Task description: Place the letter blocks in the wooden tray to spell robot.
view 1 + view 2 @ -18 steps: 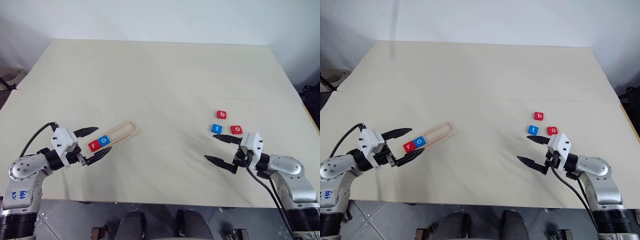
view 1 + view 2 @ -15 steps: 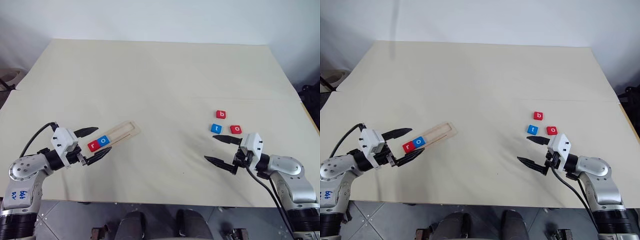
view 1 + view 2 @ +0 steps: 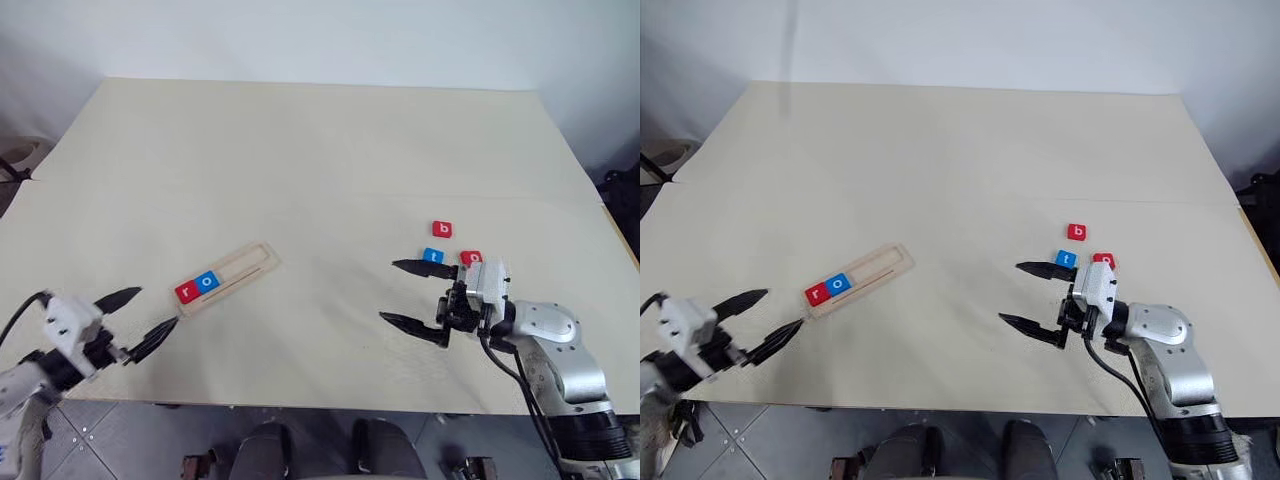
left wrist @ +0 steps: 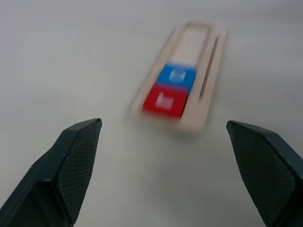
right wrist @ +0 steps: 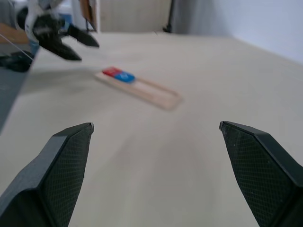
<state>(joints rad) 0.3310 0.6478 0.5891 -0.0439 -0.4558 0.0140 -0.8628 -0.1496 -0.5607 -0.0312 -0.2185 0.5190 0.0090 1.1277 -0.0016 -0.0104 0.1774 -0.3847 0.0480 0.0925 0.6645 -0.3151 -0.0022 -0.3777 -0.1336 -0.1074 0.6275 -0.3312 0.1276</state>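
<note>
Left pincer (image 3: 132,322) has pulled back off the wooden tray (image 3: 245,266), released; right pincer (image 3: 412,294), released, swung left. Fetch the b block (image 3: 442,229) just beyond its upper finger; drop it beside the tray's o.

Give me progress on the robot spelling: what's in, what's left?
Done: red r and blue o sit in the wooden tray. In hand: nothing; left gripper and right gripper are both open and empty. Left: red b, blue t and red o lie loose on the table.
</note>
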